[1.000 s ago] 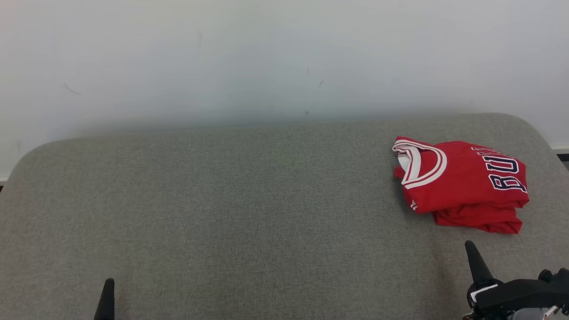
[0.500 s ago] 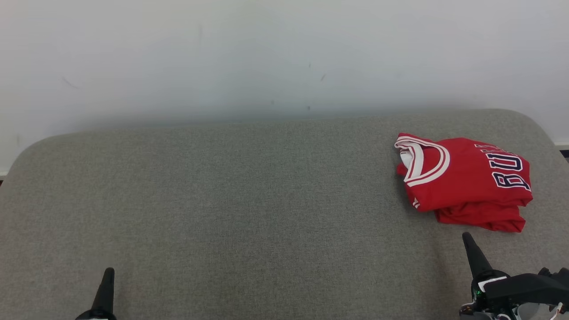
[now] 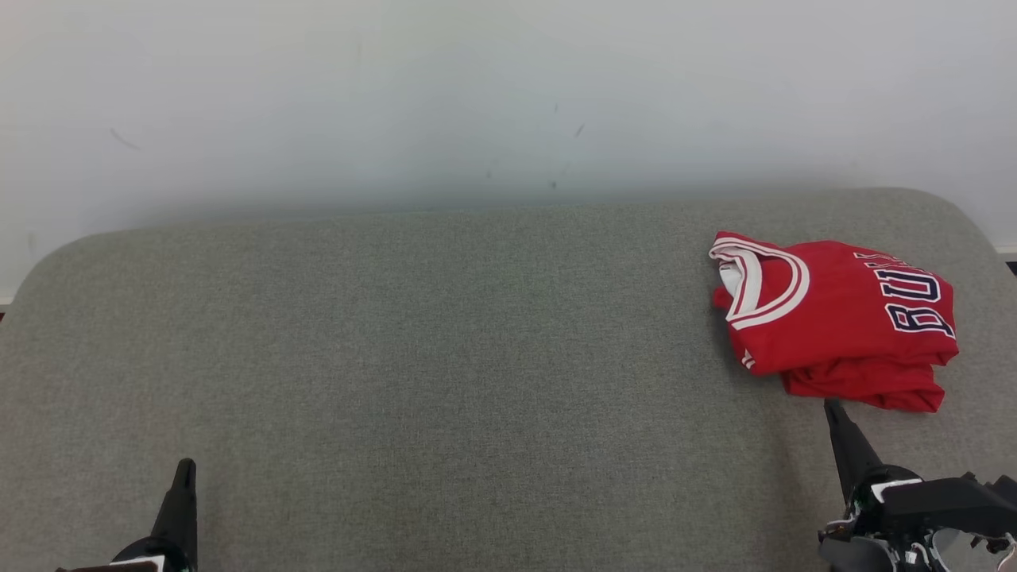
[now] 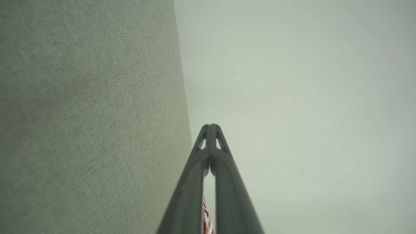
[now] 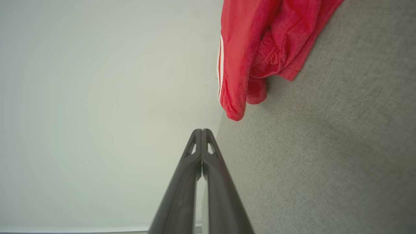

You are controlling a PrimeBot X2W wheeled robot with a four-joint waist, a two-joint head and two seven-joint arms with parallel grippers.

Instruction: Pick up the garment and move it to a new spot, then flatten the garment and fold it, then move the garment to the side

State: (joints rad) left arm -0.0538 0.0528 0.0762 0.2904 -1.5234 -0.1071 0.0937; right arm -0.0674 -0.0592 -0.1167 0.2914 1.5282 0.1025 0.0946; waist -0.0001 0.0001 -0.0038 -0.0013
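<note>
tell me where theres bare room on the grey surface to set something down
The grey surface is bare from its left edge across the middle, up to the folded red jersey. It is crowded at the right, where the right claw sits just short of the jersey.

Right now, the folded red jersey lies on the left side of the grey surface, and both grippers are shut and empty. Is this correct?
Not quite: the red jersey lies on the right side of the grey surface, as the head view shows. The left gripper and right gripper are indeed shut and empty.
</note>
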